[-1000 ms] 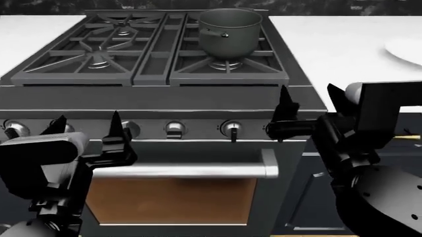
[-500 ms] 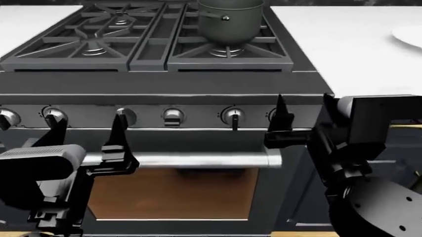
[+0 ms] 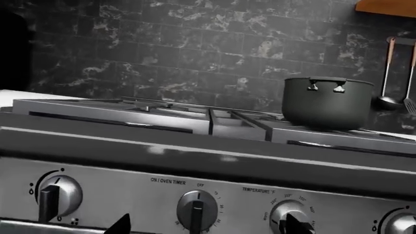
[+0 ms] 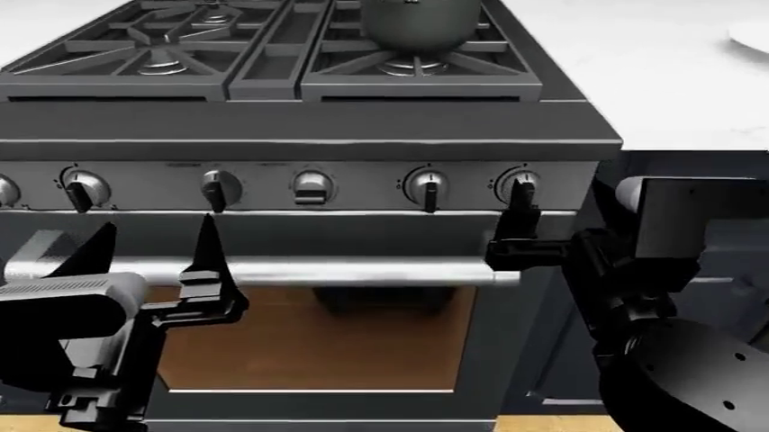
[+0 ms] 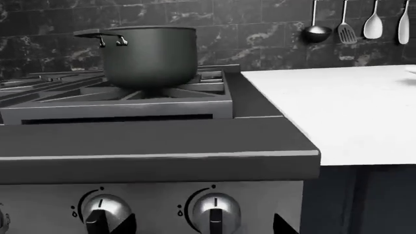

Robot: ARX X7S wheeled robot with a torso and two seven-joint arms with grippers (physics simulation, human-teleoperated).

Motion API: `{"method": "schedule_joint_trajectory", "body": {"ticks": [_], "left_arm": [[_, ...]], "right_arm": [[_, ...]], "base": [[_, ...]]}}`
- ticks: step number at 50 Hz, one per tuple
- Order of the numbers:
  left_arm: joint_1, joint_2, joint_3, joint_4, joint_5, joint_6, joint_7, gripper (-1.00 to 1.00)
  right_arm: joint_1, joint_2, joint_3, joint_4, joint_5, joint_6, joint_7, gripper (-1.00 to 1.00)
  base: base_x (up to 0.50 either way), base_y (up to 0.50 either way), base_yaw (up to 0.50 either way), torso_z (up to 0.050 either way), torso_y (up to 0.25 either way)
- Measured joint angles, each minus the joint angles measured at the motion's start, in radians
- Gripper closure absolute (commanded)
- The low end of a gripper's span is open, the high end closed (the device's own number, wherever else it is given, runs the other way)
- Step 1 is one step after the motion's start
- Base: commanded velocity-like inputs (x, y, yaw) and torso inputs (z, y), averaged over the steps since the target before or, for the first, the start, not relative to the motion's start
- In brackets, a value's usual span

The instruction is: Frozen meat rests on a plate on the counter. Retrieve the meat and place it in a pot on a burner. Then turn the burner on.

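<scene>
The pot (image 4: 420, 20) stands on the stove's far right burner (image 4: 415, 65), cut off by the top edge of the head view; both wrist views show it whole, dark and cylindrical with small loop handles, sitting on the grate (image 5: 130, 92). The plate (image 4: 751, 34) shows only as a white sliver at the far right edge of the table (image 4: 673, 81), well apart from the pot. The frozen meat is not visible in any view.

Both hands hang low in front of the stove, below the table level. The left hand (image 4: 150, 261) is spread, its two dark fingers pointing up in front of the oven door handle (image 4: 324, 270), beneath the left knobs. The right hand (image 4: 565, 211) sits near the right end of the control panel (image 4: 301, 187); one finger (image 4: 520, 216) rises just in front of the rightmost knob (image 4: 517, 184), and the other shows to the right of it, with a wide gap between them, so the hand is spread.

A row of silvery knobs runs along the panel, with the oven window (image 4: 312, 346) below. The raised front lip of the stove (image 4: 301, 121) stands between the hands and the pot. On the dark tiled wall (image 5: 260, 29) behind the table hang a ladle (image 5: 315, 31), a slotted turner (image 5: 346, 31) and a spoon (image 5: 373, 24).
</scene>
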Motion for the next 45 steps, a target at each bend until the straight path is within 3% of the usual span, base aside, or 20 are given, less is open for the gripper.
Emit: {"method": "schedule_joint_trajectory", "body": {"ticks": [15,45], "left_arm": [[0.003,0.001,0.002,-0.009,0.004,0.009,0.004,-1.00],[0.042,0.039,-0.002,-0.076,-0.016,0.088,0.056,-1.00]], "right_arm": [[0.003,0.005,0.007,0.009,0.020,0.007,0.009,-1.00],[0.114,-0.011,-0.006,0.066,0.169,0.121,0.068,-1.00]], "base": [[0.00,0.00,0.00,-0.048,0.000],[0.00,0.00,0.00,0.000,0.000]]}}
